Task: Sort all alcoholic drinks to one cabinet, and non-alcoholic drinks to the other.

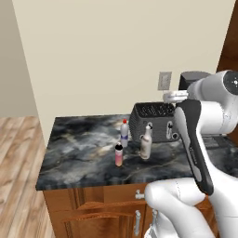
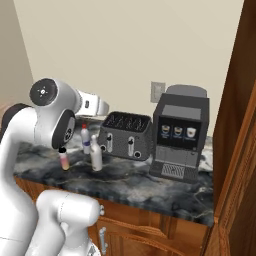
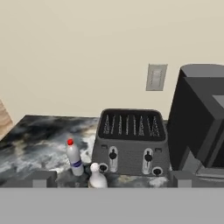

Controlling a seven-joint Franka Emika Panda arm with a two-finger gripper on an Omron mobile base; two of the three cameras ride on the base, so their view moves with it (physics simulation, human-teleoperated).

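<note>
Three drinks stand on the dark marble counter (image 1: 74, 148) in front of the toaster. They are a clear bottle with a red cap and blue label (image 1: 124, 133) (image 2: 86, 138) (image 3: 74, 158), a cream-white bottle (image 1: 146, 143) (image 2: 96, 156) (image 3: 97, 177), and a small pink bottle with a black cap (image 1: 119, 155) (image 2: 64, 160). My gripper (image 3: 112, 179) hangs open above and in front of them, higher than the toaster top, with nothing between its fingers. The tall reddish-brown cabinet (image 2: 239, 110) (image 1: 231, 42) rises at the right end of the counter.
A dark grey four-slot toaster (image 1: 153, 122) (image 2: 126, 135) (image 3: 131, 142) sits against the wall. To its right is a black coffee machine (image 2: 180, 132) (image 3: 199, 127), and a wall outlet (image 3: 156, 77) sits above the toaster. Wooden base cabinets (image 1: 107, 214) lie under the counter.
</note>
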